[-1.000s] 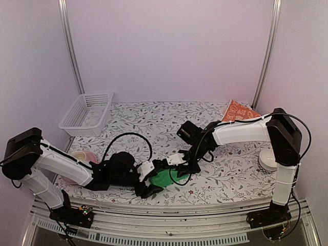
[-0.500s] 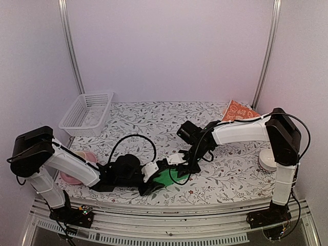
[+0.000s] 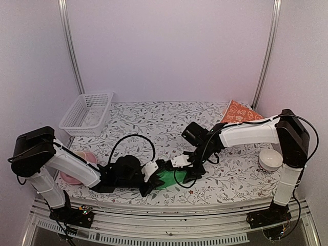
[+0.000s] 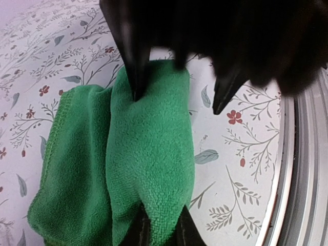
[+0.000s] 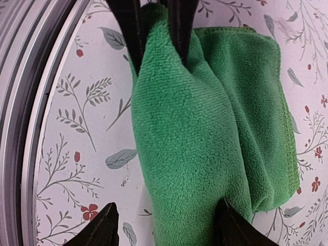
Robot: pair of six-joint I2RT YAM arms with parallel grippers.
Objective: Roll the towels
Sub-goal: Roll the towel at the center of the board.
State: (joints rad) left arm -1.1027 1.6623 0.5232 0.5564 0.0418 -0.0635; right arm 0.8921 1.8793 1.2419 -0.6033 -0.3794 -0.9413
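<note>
One fold of the green towel (image 4: 148, 154) sits pinched in the left gripper (image 4: 159, 228); the right gripper (image 5: 166, 218) straddles it, open.

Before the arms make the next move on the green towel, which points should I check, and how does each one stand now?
1. Left gripper grips the green towel: ok, its jaws are shut on one end of the thick fold.
2. Right gripper is free of the cloth: cannot tell. Its jaws stand open, but one finger lies against the fold.
3. Towel is on the table, off the metal rail: ok.
4. Roll is complete: not ok, a flat layer lies beside the fold.
5. Orange-red towel is rolled: not ok, it sits unrolled at the far right corner.
</note>
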